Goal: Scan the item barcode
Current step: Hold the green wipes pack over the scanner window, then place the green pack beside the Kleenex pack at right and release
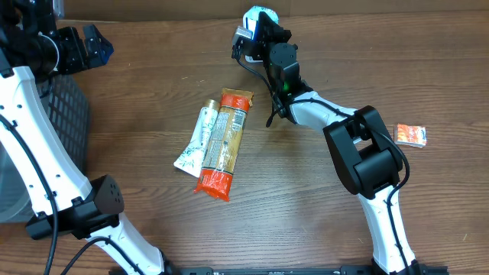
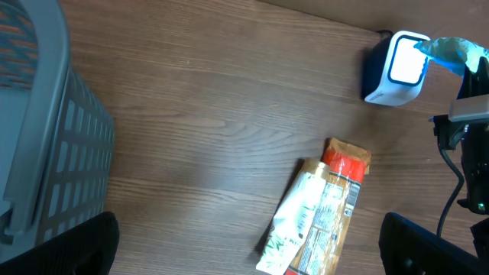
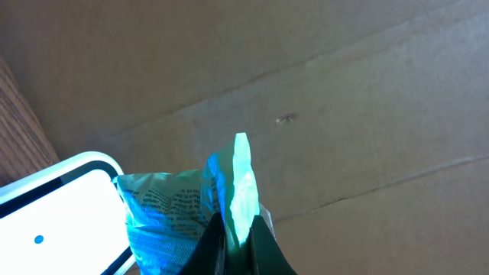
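Near cardboard wall (image 3: 344,76), white scanner (image 2: 393,76) on wood-grain table (image 1: 153,76).

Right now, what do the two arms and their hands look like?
Both arms are white tube links with boxy black joints. The left hand and right hand are black. Thin black cables run along the right arm, which also shows a small green light. The left arm carries cables too.
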### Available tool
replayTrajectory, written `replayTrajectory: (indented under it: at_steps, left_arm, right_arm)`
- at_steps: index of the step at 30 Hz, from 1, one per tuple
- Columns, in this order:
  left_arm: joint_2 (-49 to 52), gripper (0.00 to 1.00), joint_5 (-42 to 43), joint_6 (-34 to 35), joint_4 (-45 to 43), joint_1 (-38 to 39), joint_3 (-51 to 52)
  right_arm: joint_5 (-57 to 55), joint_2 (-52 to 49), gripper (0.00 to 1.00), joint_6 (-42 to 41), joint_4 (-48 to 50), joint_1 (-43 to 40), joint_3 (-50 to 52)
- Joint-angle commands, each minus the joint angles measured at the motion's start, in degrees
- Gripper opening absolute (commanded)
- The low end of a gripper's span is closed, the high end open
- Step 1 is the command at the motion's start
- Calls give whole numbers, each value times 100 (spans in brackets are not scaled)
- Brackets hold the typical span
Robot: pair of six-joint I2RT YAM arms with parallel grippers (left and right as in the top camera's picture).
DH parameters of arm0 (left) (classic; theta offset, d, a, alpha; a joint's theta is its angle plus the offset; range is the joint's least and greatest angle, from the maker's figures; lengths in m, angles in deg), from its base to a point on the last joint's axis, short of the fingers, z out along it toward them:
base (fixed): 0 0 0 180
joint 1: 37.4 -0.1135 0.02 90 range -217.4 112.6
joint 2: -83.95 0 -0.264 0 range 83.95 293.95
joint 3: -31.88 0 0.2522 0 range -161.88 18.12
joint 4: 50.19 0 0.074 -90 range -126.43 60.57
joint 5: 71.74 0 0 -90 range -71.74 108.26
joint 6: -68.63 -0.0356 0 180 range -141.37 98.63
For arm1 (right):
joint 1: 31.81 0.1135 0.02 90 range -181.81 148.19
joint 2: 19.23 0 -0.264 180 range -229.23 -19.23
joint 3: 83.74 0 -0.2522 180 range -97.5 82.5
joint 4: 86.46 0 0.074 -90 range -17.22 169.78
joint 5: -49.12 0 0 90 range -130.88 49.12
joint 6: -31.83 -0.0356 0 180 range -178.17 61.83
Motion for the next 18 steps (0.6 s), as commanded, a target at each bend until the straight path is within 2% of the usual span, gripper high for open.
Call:
replayTrajectory:
  at_steps: [1, 4, 10, 12, 15, 18]
  left_arm:
    - [13, 100, 44, -114, 9, 39, -9]
    - [13, 100, 44, -111, 9, 39, -9]
    - [13, 99, 44, -111, 9, 39, -9]
    - [13, 100, 44, -111, 9, 39, -9]
    - [13, 99, 44, -111, 9, 39, -9]
    - [13, 100, 44, -111, 9, 39, -9]
  right_arm:
    - [-52, 35, 4, 26, 57, -17, -186]
    - [-190, 70, 4, 2, 52, -7, -184]
    - [-964, 717, 4, -1102, -151, 37, -184]
    - [-1263, 1121, 4, -1287, -568, 96, -184]
    - [-1631, 1742, 4, -2002, -1469, 236, -184]
    - [-1644, 2509, 4, -3626, -3171, 378, -184]
